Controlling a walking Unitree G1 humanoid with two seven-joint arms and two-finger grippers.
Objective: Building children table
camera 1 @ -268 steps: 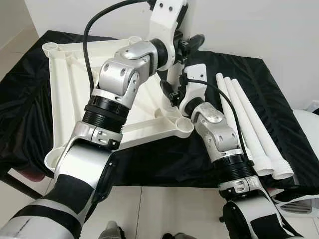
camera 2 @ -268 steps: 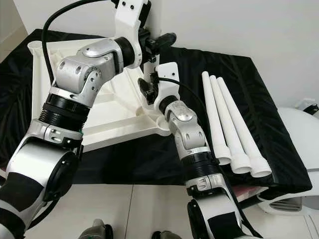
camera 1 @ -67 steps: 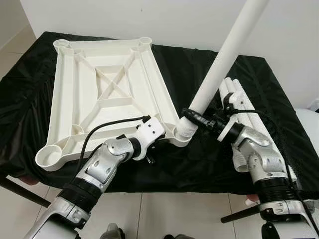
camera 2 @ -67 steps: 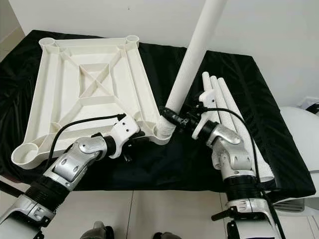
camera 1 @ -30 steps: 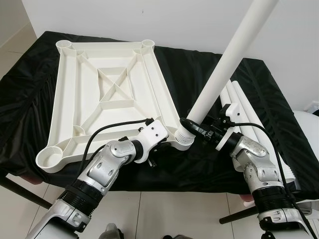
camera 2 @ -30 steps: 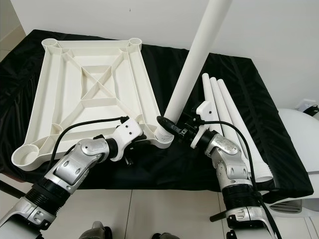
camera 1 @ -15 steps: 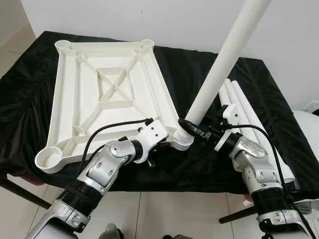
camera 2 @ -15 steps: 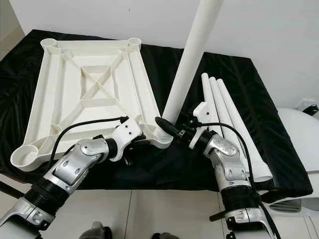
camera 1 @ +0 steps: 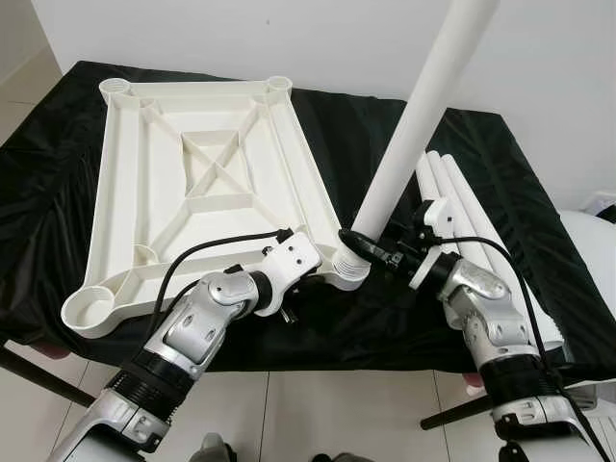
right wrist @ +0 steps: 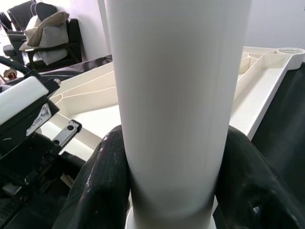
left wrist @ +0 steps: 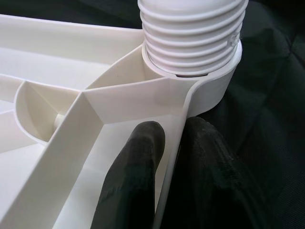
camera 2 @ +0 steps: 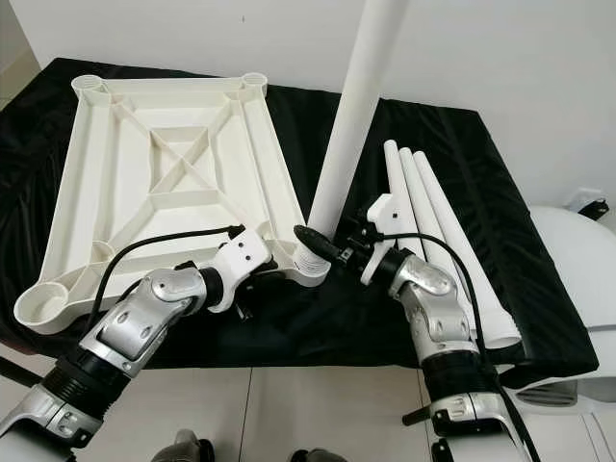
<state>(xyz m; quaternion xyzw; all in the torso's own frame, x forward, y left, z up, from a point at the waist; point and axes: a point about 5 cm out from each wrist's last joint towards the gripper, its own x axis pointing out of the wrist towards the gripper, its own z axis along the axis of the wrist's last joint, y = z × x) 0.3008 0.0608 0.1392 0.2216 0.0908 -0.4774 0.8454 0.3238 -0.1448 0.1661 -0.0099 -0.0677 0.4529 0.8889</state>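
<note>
At the tabletop's (camera 1: 192, 183) near corner socket (left wrist: 209, 90), the right gripper (camera 1: 371, 252) clamps the table leg (camera 1: 414, 135), now more upright than a moment ago, threads partly seated; the left gripper (left wrist: 167, 157) pinches the tabletop's rim beside it.

Bright, even indoor light and sharp head views; soft shadows lie on the black cloth (camera 1: 539, 241), wrist close-ups slightly soft.

Smooth white plastic tabletop (camera 1: 202, 183) and ribbed-threaded leg (camera 1: 421, 106), faintly glossy; crinkled black cloth (camera 1: 385, 135), slightly shiny, covers the worktop.
</note>
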